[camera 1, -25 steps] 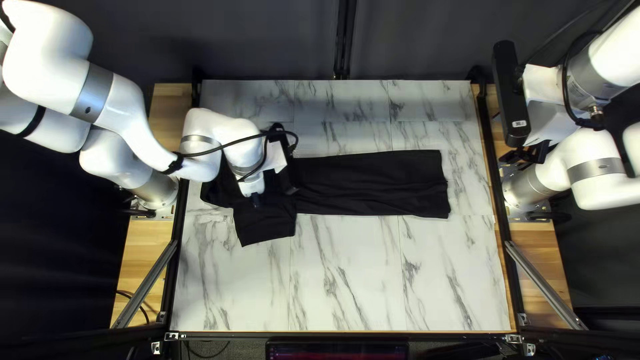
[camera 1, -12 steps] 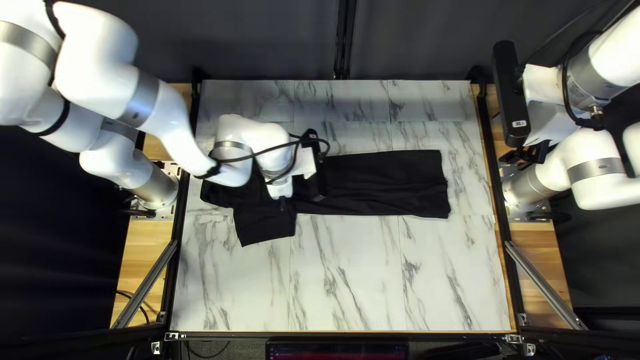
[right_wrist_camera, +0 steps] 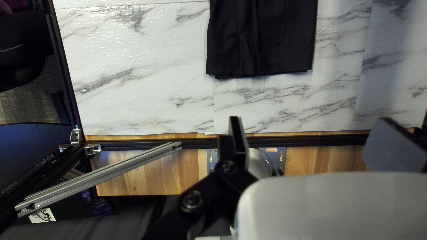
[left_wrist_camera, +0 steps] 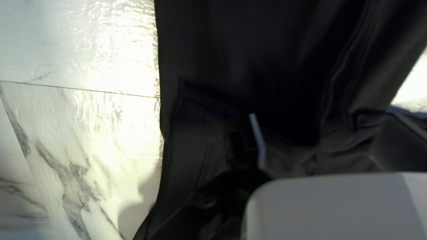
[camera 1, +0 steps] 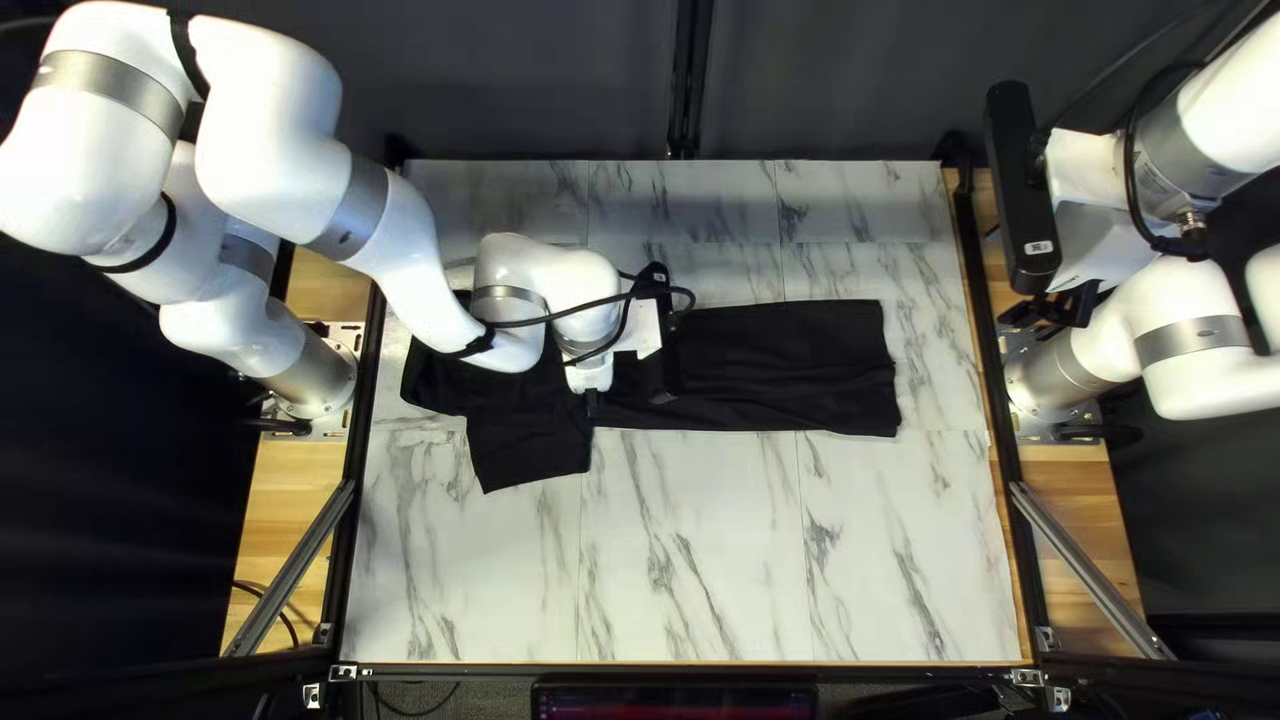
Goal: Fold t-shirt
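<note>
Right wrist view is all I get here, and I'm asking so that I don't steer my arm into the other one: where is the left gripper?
Observer: The left gripper is over the black t-shirt, nearer the left end of it in the top left view.
Operator: Is it shut on the cloth?
Observer: No, the left wrist view shows it open.
Operator: I see only the hem on my side. How does the other end lie?
Observer: Over there a short flap of the t-shirt juts out toward the near edge of the table.
</note>
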